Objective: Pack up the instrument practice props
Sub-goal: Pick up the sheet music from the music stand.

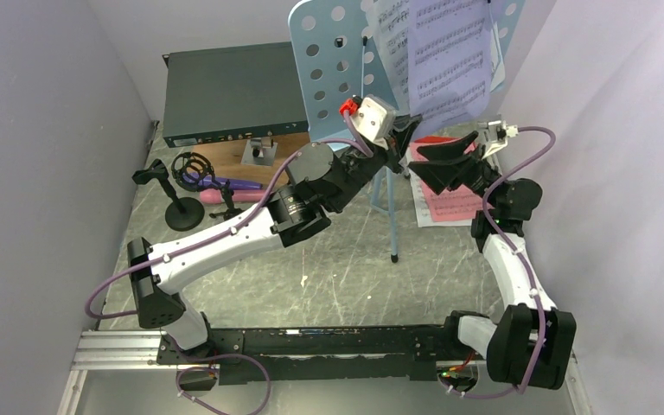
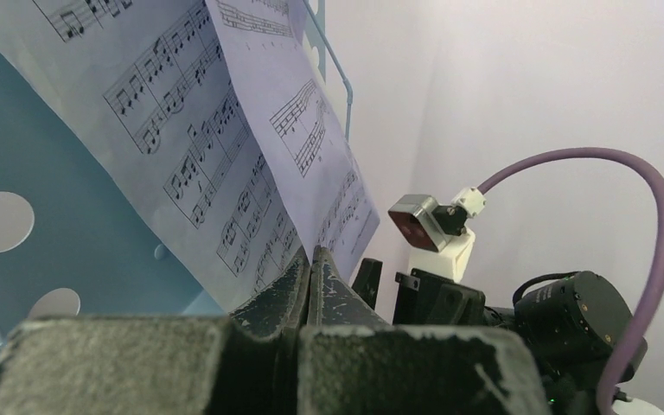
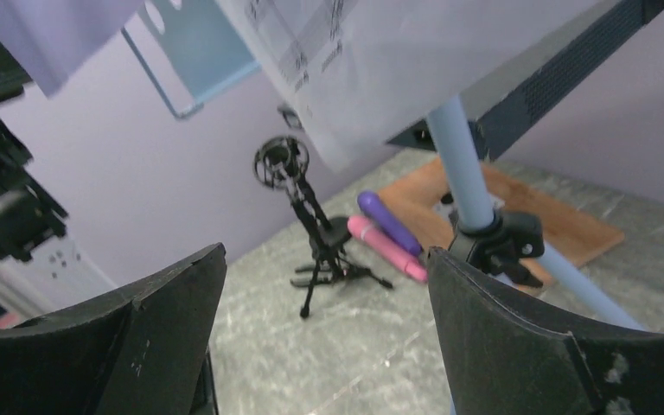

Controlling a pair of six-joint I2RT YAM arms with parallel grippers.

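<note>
- Step in hand, by my read: clearing the sheets off the music tripod (image 1: 328, 60); nothing looked packed yet
- Music tripod stood upright at the back of the counter (image 1: 328, 277); white sheet (image 1: 389, 26) and lavender sheet (image 1: 450, 60) rested on its desk, overlapping
- Left gripper (image 2: 311, 259) was fully shut, tips right at the lower edge of the sheets; could not tell whether paper was pinched between the jaws or only touched
- Right gripper (image 1: 445, 160) was spread wide with nothing between the jaws; it hung over the red sheet (image 1: 450, 203), which lay flat on the counter to the right of the tripod pole
- Purple microphone (image 3: 389, 220) and pink microphone (image 3: 385, 246) lay side by side on the counter at the left, by the wooden board (image 1: 233, 160); tripod mic holder (image 3: 311, 225) and round-base mic holder (image 1: 181, 207) stood just beside them; dark green rack box (image 1: 233, 95) sat behind
- Next move probably needs a sure pinch on one sheet edge, then a lift up and over the desk lip; thin paper, so it could tear or drag the other sheet along; the open right gripper looked free to take the sheet or pick up the red one
</note>
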